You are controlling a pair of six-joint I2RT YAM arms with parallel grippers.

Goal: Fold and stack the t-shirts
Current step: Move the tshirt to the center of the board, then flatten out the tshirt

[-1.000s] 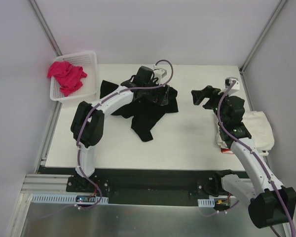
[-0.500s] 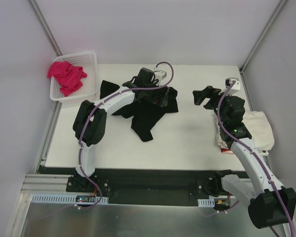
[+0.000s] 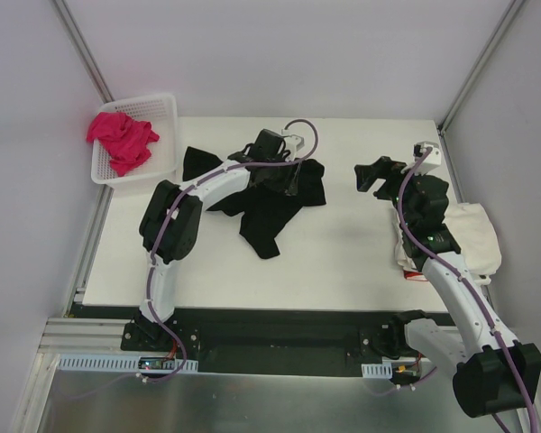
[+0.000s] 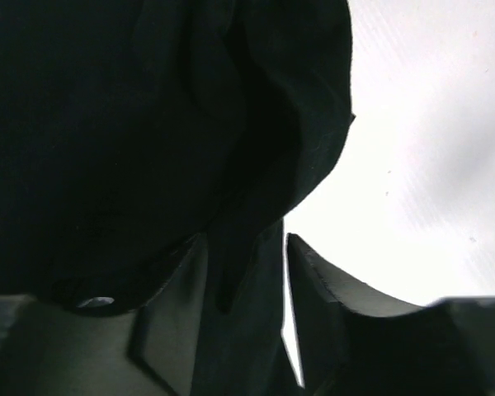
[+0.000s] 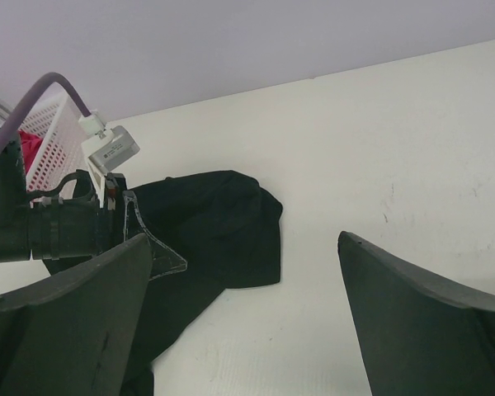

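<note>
We cannot tell if our left end effector grips the black tee fold it straddles, while the right end effector gapes empty; a shallow pinch could slip.

White plastic mesh basket at ten o'clock on the white bench, upright, jutting past the left edge. Same basket at nine o'clock in the right wrist view, only a corner showing. Pale grey walls at nine, twelve and three o'clock. Slanted metal posts at eleven and one. Black mounting plate at six, slotted pale strip just beneath.
</note>
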